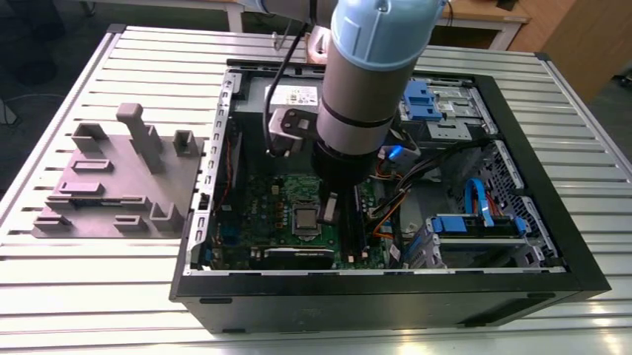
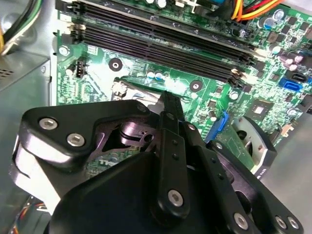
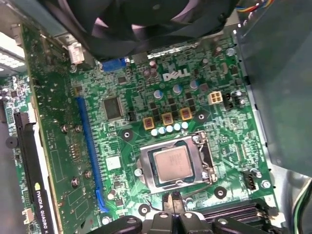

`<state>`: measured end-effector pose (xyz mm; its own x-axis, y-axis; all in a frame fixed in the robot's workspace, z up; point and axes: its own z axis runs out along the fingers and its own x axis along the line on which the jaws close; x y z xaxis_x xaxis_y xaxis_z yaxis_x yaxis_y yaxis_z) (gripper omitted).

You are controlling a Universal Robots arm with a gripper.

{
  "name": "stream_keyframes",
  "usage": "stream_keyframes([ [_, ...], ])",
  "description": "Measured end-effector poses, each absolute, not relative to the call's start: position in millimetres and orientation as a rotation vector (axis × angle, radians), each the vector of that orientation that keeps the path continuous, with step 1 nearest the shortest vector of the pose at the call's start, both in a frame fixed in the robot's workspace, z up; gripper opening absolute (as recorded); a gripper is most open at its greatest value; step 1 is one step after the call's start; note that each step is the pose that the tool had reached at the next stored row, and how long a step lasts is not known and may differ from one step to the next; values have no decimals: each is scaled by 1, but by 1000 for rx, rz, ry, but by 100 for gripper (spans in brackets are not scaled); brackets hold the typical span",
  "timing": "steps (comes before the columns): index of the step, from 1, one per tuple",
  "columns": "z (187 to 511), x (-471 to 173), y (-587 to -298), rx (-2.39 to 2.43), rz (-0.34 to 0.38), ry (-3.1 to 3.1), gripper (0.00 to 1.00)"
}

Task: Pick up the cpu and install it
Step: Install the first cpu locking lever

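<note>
The cpu [image 3: 170,164] lies flat in its socket on the green motherboard [image 3: 122,87], its silvery top showing inside the metal socket frame. In the exterior view the cpu [image 1: 308,217] sits low in the open computer case [image 1: 395,285]. My gripper [image 3: 171,201] hovers just beside the socket's edge nearest the memory slots, fingers together with nothing between them. In the second wrist view the black gripper [image 2: 170,100] points down at the board, and its body hides the socket. In the exterior view the gripper [image 1: 332,208] hangs just to the right of the cpu.
Black memory slots [image 2: 161,39] run close beside the gripper. A graphics card [image 3: 34,170] and a blue slot [image 3: 87,146] lie across the board, with a black fan [image 3: 146,19] beyond. Cables and blue drive cages [image 1: 474,222] fill the case's right. A grey stepped block [image 1: 118,185] stands on the exterior view's left.
</note>
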<state>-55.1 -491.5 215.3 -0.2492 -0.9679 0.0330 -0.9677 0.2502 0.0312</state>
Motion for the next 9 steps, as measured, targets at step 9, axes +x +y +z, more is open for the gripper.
stream_keyframes([
  [9,210,-55,-492,1989,-3,-2374,10],
])
